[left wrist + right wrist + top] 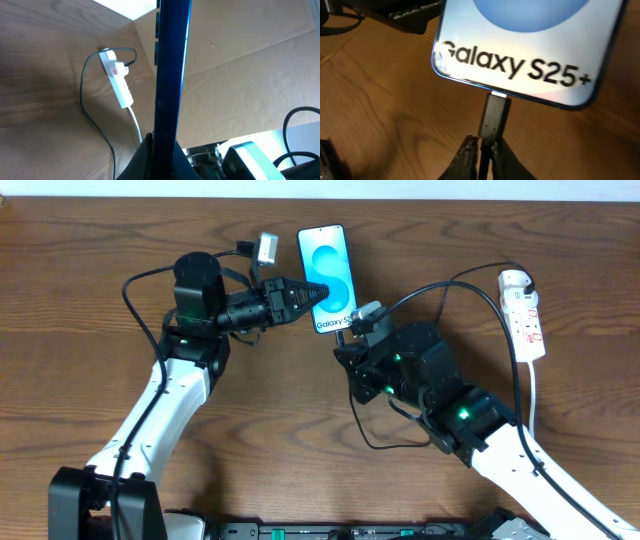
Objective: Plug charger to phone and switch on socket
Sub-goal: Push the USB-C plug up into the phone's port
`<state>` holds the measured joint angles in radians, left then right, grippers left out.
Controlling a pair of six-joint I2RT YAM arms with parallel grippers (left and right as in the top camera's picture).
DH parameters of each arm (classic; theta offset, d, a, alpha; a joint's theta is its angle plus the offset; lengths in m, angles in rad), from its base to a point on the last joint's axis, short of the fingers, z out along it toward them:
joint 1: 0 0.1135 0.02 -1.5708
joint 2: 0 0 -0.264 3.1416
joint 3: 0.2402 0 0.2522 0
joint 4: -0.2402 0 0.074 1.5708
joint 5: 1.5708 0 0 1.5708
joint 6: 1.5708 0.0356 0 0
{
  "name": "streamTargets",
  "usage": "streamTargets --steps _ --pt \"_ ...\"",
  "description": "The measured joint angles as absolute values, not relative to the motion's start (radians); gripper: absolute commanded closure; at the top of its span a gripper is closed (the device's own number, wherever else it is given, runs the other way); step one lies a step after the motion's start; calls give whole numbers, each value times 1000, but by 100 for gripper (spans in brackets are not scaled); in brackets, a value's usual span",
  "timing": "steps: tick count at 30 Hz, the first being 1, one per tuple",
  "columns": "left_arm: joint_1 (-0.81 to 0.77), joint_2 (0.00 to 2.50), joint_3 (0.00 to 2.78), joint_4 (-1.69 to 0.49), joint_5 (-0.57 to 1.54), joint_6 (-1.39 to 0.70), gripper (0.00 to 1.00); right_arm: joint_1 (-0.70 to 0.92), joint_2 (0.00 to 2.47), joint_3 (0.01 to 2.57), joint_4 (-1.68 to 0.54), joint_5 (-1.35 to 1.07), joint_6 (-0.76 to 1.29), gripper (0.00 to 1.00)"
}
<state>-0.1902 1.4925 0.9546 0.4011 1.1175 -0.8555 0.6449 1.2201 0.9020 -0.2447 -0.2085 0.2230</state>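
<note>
The phone (328,262) with a blue screen and a "Galaxy S25+" strip is held up over the table's middle back. My left gripper (312,293) is shut on its left edge; in the left wrist view the phone (172,75) stands edge-on between the fingers (162,150). My right gripper (348,340) is shut on the charger's small black plug tip (495,116), which meets the phone's bottom edge (530,65). The thin black cable (440,285) runs to the white socket (524,312) at the right, also in the left wrist view (117,77).
The socket's thick white cord (531,395) runs toward the front right. A loop of black cable (385,442) lies beside my right arm. A small grey box (266,248) sits on my left arm near the phone.
</note>
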Motion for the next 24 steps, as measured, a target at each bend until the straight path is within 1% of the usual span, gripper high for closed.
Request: streamTargets --steps 1,3,6,8,10,13,16,17,21,22,24 --pt "-199 1493 955 392 1137 -855 93 646 1220 903 -249 -205 226 59" --pt "-228 1493 955 391 1159 -833 93 645 1204 906 -276 -205 223 47" --pt "-227 1493 955 392 1165 -743 92 624 1127 906 -302 -208 223 36" --pt "-226 1493 955 388 1178 -679 93 588 1022 911 -293 -200 222 25" --pt "-230 1493 955 386 1190 -619 93 543 907 918 -294 -162 219 22" --pt "-230 1493 955 386 1199 -551 93 516 847 921 -334 -70 219 21" --pt "-230 1493 955 386 1199 -541 93 516 898 925 -423 -81 282 22" --pt "-230 1493 955 386 1196 -549 92 516 942 925 -450 -122 303 23" --pt "-230 1493 955 385 1066 -706 93 548 1074 925 -460 -219 329 25" --pt "-230 1493 955 385 1041 -731 93 568 1093 925 -459 -228 330 32" --pt "-230 1493 955 385 1005 -765 93 595 1111 925 -459 -242 331 37"
